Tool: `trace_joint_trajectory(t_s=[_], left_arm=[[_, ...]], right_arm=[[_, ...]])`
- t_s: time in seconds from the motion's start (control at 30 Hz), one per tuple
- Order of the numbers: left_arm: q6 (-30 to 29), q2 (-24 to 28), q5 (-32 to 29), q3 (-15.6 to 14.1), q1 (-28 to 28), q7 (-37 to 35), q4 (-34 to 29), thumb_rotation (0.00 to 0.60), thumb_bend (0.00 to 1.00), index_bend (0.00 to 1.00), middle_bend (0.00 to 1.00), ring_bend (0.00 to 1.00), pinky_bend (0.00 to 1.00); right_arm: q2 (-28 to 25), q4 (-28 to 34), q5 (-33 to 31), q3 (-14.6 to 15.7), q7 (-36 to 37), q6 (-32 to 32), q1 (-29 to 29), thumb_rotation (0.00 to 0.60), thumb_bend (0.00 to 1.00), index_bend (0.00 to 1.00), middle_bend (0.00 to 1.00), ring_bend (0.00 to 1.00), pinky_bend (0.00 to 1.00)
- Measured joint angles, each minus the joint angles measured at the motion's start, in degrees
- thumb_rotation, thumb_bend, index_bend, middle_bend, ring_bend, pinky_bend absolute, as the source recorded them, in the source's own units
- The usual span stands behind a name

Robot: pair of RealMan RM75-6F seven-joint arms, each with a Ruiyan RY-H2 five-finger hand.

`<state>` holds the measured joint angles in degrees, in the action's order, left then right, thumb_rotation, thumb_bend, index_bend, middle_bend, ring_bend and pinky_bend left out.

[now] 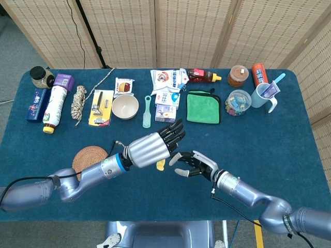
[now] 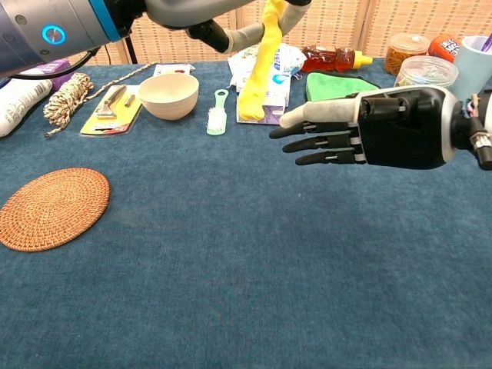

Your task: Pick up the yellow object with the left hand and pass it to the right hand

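The yellow object (image 2: pixel 260 65) is a long soft strip that hangs down above the table; in the head view only its lower tip (image 1: pixel 160 165) shows under the hand. My left hand (image 1: pixel 152 147) grips its top end, and that grip runs past the top edge of the chest view (image 2: pixel 231 15). My right hand (image 1: pixel 190 165) is open, fingers stretched toward the left, just right of the hanging strip (image 2: pixel 350 127). A small gap lies between its fingertips and the strip.
A woven coaster (image 1: pixel 89 160) lies front left. Along the back stand a beige bowl (image 1: pixel 125 106), a green brush (image 1: pixel 147 111), snack packets (image 1: pixel 168 85), a green cloth (image 1: pixel 203 107), a sauce bottle (image 1: pixel 200 76), jars and a mug (image 1: pixel 265 95).
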<state>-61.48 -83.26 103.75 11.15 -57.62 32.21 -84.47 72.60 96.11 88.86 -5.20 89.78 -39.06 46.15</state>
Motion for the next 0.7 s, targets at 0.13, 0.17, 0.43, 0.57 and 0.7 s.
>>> trace_joint_trajectory(t_s=[0.13,0.17,0.43,0.57,0.7], left_arm=[[0.28,-0.63,-0.16,-0.16,-0.43,0.33,0.35,0.6,0.55,0.67,0.24,0.14,0.03],[0.33,-0.72,-0.16,-0.21,-0.53,0.43,0.44,0.6,0.55,0.67,0.24,0.14,0.03],[0.98,-1.75,-0.46,-0.84,-1.22,1.1,1.53,0.6,0.55,0.67,0.24,0.14,0.03],[0.86,-2.04,-0.54,-1.08,-1.4,1.12,1.91,0.6,0.55,0.67,0.24,0.14,0.03],[0.77,-2.27,-0.87,-1.13,-1.47,1.21,2.09,0.6,0.55,0.67,0.24,0.14,0.03]], right_arm=[[0.92,-0.5,-0.77,-0.08,-0.26,0.69,0.8,0.6,0.33,0.44,0.2,0.13,0.03],[1.04,-0.58,-0.89,-0.08,-0.39,0.82,0.94,0.6,0.33,0.44,0.2,0.13,0.03],[1.81,-0.32,-2.2,-0.31,-1.63,1.26,1.83,0.6,0.33,0.44,0.2,0.13,0.03],[1.89,0.06,-2.7,-0.48,-2.26,1.53,2.24,0.6,0.33,0.45,0.2,0.13,0.03],[2.18,0.14,-3.42,-0.62,-2.78,2.07,2.57,0.6,0.33,0.46,0.21,0.13,0.03]])
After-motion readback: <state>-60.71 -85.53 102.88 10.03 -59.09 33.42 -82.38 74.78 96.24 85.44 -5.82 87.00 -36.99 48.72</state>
